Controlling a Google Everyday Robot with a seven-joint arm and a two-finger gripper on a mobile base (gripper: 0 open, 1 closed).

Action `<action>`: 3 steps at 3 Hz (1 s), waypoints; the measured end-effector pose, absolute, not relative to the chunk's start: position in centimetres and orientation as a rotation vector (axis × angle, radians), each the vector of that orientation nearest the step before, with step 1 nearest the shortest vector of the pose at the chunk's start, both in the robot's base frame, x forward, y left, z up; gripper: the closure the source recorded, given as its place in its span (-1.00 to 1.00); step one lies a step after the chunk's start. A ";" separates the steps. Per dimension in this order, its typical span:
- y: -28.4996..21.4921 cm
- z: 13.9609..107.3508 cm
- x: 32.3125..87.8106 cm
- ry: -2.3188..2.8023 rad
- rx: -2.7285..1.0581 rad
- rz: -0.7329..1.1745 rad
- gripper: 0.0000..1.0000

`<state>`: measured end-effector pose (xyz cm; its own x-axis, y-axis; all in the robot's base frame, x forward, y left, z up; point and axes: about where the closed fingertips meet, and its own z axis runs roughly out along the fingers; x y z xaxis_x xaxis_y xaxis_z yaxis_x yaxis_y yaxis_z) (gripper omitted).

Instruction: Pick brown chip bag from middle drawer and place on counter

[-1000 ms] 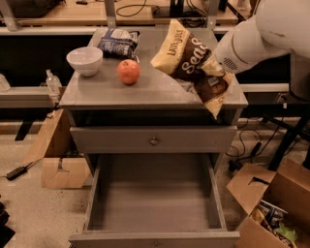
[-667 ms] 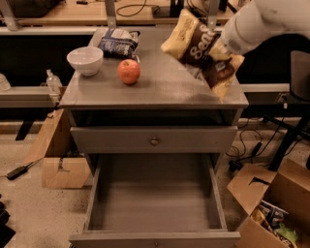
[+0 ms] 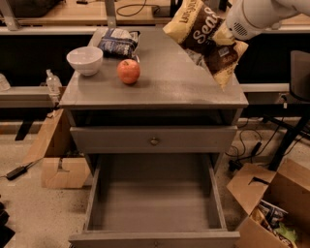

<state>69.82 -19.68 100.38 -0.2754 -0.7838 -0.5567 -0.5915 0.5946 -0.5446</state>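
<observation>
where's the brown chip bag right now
Upper right of the camera view: the brown chip bag hangs at the gripper, over the counter's right side, right of the apple.

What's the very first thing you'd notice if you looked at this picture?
A crinkly dark brown chip bag with tan-yellow ends hangs in the air over the right side of the flat grey counter, held by the gripper on the white robot arm. Below, the wide grey middle drawer is pulled out, with nothing inside. A round red apple and a white bowl sit on the counter's left.
</observation>
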 end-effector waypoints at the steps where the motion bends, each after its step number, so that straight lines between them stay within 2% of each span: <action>1: -19.5 100.3 69.8 1.983 -1.096 -0.288 -0.31; 2: -19.4 100.3 69.9 1.983 -1.099 -0.287 -0.76; 3: -19.2 100.2 69.9 1.983 -1.101 -0.286 -1.00</action>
